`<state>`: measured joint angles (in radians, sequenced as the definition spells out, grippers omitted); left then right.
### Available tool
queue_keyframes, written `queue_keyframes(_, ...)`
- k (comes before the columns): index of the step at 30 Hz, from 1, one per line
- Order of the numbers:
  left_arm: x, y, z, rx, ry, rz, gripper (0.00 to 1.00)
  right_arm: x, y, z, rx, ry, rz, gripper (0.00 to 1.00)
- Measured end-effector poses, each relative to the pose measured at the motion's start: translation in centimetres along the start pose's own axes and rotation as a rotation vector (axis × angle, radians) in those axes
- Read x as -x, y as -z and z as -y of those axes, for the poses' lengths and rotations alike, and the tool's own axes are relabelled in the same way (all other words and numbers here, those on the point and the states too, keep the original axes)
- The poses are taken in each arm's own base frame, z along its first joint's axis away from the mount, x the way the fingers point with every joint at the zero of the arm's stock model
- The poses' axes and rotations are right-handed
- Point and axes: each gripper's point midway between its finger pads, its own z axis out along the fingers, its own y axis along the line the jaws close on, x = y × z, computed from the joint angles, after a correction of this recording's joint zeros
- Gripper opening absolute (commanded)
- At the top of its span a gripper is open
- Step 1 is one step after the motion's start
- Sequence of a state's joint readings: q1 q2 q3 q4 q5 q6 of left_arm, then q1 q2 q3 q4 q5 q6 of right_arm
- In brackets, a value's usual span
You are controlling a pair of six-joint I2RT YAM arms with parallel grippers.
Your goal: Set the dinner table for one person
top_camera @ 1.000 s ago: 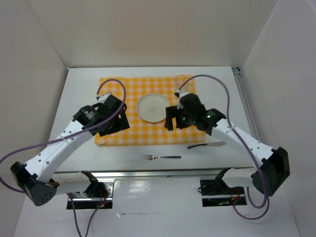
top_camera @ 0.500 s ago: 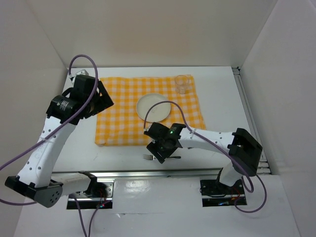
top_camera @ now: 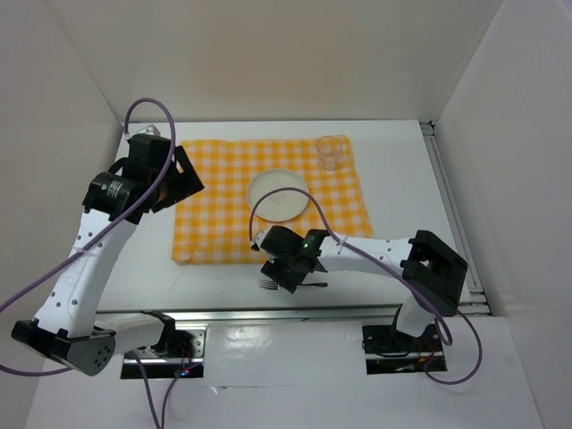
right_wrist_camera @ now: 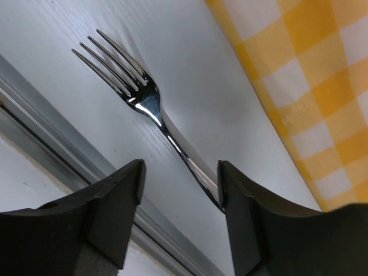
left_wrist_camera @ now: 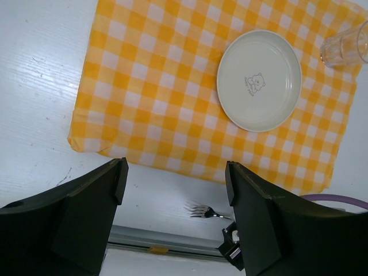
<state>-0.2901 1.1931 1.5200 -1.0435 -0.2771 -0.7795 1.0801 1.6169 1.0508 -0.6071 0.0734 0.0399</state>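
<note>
On the desk (right_wrist_camera: 190, 69), just off the cloth (right_wrist_camera: 310, 75) edge, the fork (right_wrist_camera: 144, 100) lies with its handle running between the jaws of the right gripper (right_wrist_camera: 179, 172), which stand apart and not closed on it; left gripper (left_wrist_camera: 173, 172) wide, well away.

The dinner table (top_camera: 402, 179) lies bare to the right of the checked cloth (top_camera: 223, 223) and in a strip to its left. These are open lanes, hemmed in by the enclosure walls (top_camera: 509, 134) and the side rail (top_camera: 444, 192).

On the cloth, the plate (top_camera: 278, 194) fills the middle and the glass (top_camera: 332, 152) stands upright at the far right corner, with flat cloth between them.

The near strip is narrow: the fork (right_wrist_camera: 144, 100) lies there between the cloth edge and the near rail (top_camera: 232, 314), and the right arm (top_camera: 375, 250) stretches across it. The left arm (top_camera: 116, 192) hangs over the cloth's left edge.
</note>
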Motion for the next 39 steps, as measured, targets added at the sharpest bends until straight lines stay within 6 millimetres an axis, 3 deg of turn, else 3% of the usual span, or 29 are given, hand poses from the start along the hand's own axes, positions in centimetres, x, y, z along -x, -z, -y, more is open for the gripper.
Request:
queue_keyframes(13,0.2,-0.2,-0.3,0.002,-0.008,-0.002,0.86,-2.0,-3.3,-0.8,0.058,0.067,-0.064,0.54)
queue_keyframes(23,0.4,-0.3,-0.7,0.008,-0.021,0.003,0.86,-1.1,-3.7,-0.7,0.088,0.082,-0.019,0.20)
queue_keyframes(24,0.5,-0.3,-0.6,0.007,-0.021,0.004,0.86,-1.1,-3.7,-0.8,0.094,0.087,-0.016,0.07)
queue_keyframes(25,0.5,-0.3,-0.6,0.006,-0.020,0.006,0.86,-1.0,-3.7,-0.9,0.100,0.095,-0.014,0.00)
queue_keyframes(33,0.7,-0.4,-0.6,0.007,-0.016,0.012,0.86,-0.9,-3.1,-2.2,0.126,0.142,-0.026,0.00)
queue_keyframes(36,1.0,-0.3,-0.6,0.010,-0.012,0.019,0.86,0.4,-1.6,-3.1,0.140,0.147,-0.010,0.00)
queue_keyframes(39,1.9,0.2,-0.5,0.005,0.001,0.045,0.86,4.2,0.6,-3.5,0.134,0.095,0.064,0.00)
